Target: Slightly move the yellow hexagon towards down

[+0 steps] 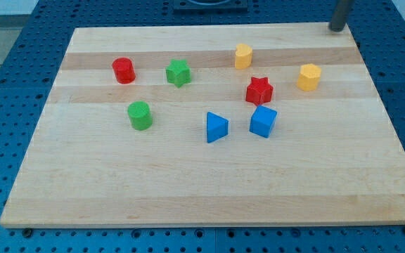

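The yellow hexagon (309,76) stands on the wooden board (202,190) at the view's upper right. My tip (337,29) is at the board's top right corner, above the hexagon and a little to its right, well apart from it. A second yellow block (242,55), its shape unclear, sits further left near the top. A red star (259,90) lies to the left of the hexagon and slightly below it.
A blue cube (263,121) and a blue triangle (216,127) lie below the red star. A green star (178,72), a red cylinder (124,70) and a green cylinder (140,115) stand on the left half. The board's right edge runs close to the hexagon.
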